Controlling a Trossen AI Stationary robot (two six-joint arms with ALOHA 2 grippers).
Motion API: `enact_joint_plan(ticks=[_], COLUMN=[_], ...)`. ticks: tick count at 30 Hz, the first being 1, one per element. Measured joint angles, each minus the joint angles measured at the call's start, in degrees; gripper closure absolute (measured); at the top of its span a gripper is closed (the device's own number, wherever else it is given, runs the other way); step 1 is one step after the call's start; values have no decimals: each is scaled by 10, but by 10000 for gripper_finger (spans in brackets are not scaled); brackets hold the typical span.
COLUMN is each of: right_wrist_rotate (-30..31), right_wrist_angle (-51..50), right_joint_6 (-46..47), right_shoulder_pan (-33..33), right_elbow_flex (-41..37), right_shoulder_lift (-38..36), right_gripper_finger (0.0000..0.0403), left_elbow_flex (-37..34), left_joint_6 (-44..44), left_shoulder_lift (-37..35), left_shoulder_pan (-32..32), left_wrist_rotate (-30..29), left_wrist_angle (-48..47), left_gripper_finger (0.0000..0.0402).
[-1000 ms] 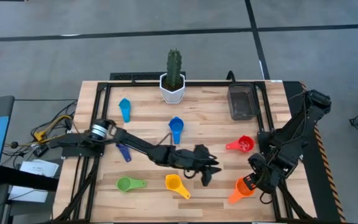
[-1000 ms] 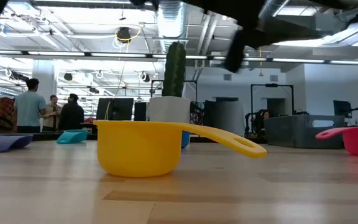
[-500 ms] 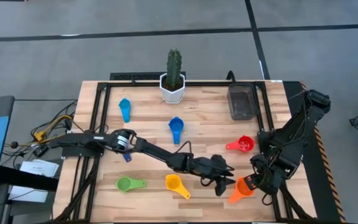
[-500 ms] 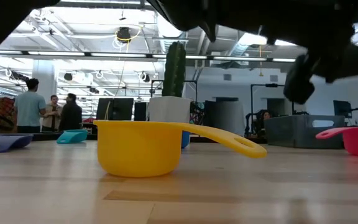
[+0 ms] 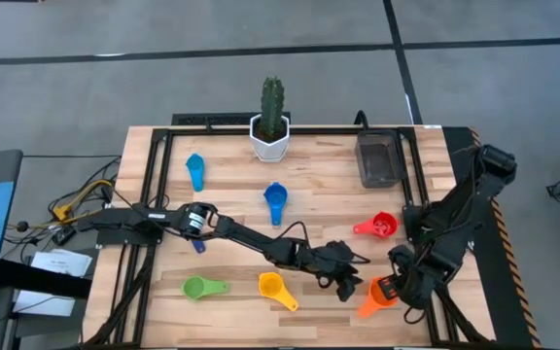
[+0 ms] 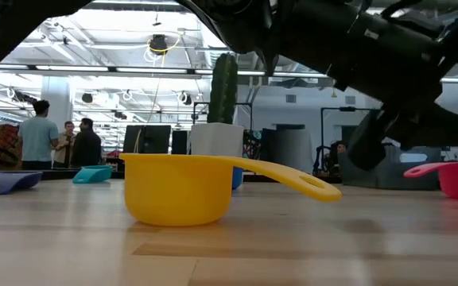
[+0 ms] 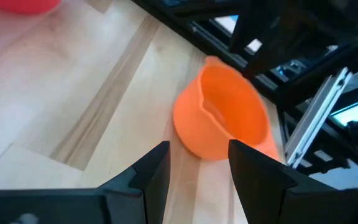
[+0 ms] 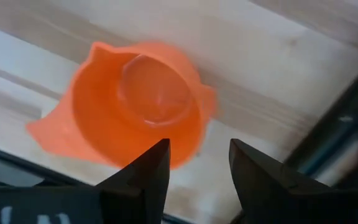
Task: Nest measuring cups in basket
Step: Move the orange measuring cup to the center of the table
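While the light wood table (image 5: 231, 199) sits centre frame on grey floor in the high view, the low view looks into an open room with ceiling lights and three people standing at far left (image 6: 62, 143).

Cups: light blue cup (image 5: 195, 169) upper left, blue cup (image 5: 275, 201) centre, dark blue cup (image 5: 195, 241) left and partly under the left arm, green cup (image 5: 200, 288) lower left, yellow cup (image 5: 276, 288) lower centre, red cup (image 5: 378, 227) right, orange cup (image 5: 375, 296) lower right. Basket (image 5: 379, 160) upper right, nothing visible in it. White cactus pot (image 5: 271, 138) top centre.

Left gripper (image 5: 348, 283) is stretched across to the lower right, just left of the orange cup. Left wrist view: fingers (image 7: 151, 174) apart, nothing between them, orange cup (image 7: 221, 118) lying just ahead. Right gripper (image 5: 397, 289) is over the same cup. Right wrist view: fingers (image 8: 151, 171) apart, holding nothing, looking down into the cup bowl (image 8: 138, 102).

Only the wrist views show the finger gaps. Only the low view shows the yellow cup (image 6: 183, 189) side-on, upright, handle pointing right.

Versus 0.5 s ago: left gripper moved clearly down, closer to the table. Right arm's elbow has shifted slightly. All cups unchanged.
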Motion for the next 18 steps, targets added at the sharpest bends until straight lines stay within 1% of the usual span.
enact_joint_plan(ticks=[4,7,10,18], right_wrist_rotate=[-1,-2,-2,-2], right_wrist_angle=[18,26,31,32], right_joint_6=[0,11,12,12], right_shoulder_pan=[-2,-1,0,0], right_elbow_flex=[-1,-1,1,2], right_shoulder_lift=[38,56,64,61], right_gripper_finger=[218,223,230,273], left_elbow_flex=[0,0,0,0], left_joint_6=[2,2,-1,-8], left_shoulder_lift=[0,0,0,-1], left_shoulder_pan=[0,0,0,3], left_wrist_rotate=[3,3,5,71], left_wrist_angle=[-4,-25,-24,-23], left_gripper_finger=[251,251,251,251])
